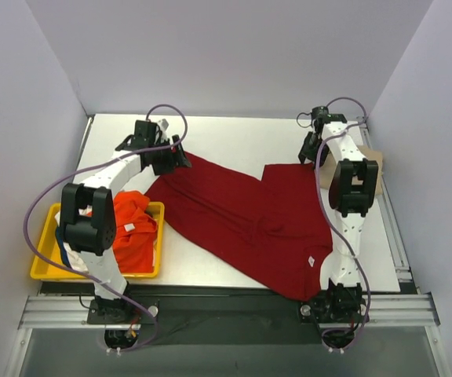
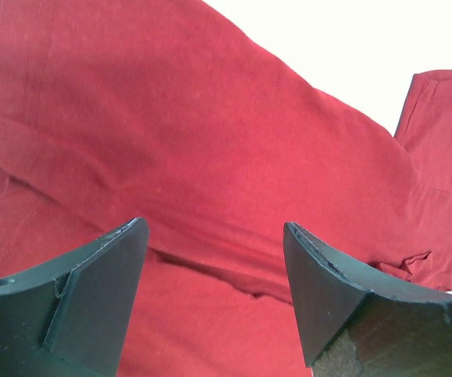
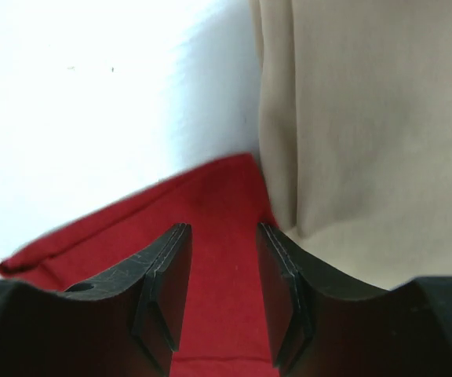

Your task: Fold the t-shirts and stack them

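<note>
Pincer, left (image 2: pixel 214 236): jaws wide apart, empty, above the red shirt's (image 1: pixel 242 212) far-left edge, likely placed to pinch that corner.
Pincer, right (image 3: pixel 222 236): jaws narrowly parted, empty, over the red corner touching the tan shirt (image 3: pixel 367 118).
Red shirt: spread, crumpled, reaching the near worktop (image 1: pixel 242 141) edge.
Room: open worktop behind the shirt.

One red shirt (image 1: pixel 242 212), one tan shirt (image 3: pixel 367 118), one orange shirt (image 1: pixel 132 236)

White table (image 1: pixel 242 141), plain pale walls (image 1: pixel 234 55), metal rail (image 1: pixel 226 309) at front
</note>
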Tool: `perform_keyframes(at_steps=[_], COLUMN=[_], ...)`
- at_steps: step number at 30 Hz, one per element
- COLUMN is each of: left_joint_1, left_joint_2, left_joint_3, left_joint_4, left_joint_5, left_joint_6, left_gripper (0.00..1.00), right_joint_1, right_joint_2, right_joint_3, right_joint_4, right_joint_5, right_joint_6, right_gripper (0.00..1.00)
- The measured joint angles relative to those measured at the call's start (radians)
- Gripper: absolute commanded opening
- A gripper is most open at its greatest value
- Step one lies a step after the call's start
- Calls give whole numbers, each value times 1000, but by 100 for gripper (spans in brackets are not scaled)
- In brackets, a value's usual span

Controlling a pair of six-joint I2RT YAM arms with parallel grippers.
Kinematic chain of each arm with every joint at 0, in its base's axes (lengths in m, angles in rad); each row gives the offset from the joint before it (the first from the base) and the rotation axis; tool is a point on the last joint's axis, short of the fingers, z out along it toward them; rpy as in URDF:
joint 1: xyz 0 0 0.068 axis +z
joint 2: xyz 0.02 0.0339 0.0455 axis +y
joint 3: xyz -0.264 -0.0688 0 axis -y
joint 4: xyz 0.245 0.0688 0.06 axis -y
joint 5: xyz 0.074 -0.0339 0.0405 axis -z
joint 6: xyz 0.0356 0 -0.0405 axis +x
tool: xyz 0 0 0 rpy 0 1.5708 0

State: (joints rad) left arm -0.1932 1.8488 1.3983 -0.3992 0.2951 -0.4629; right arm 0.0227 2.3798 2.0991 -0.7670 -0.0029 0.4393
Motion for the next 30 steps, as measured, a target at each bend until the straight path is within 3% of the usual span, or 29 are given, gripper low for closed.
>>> perform_keyframes(at_steps=[13, 30], left_joint_1=[0, -13], left_joint_2=[-31, -31], left_joint_3=[-51, -68], left_joint_4=[-7, -5], left_joint_5=[-4, -11], left_joint_6=[-27, -58], left_gripper=[80, 80], right_joint_1=[-52, -74], right_joint_2=[39, 61], right_joint_3=[66, 70], right_joint_4=[61, 110], right_joint_5=[32, -51], right_joint_6=[-57, -78], right_gripper=[37, 34])
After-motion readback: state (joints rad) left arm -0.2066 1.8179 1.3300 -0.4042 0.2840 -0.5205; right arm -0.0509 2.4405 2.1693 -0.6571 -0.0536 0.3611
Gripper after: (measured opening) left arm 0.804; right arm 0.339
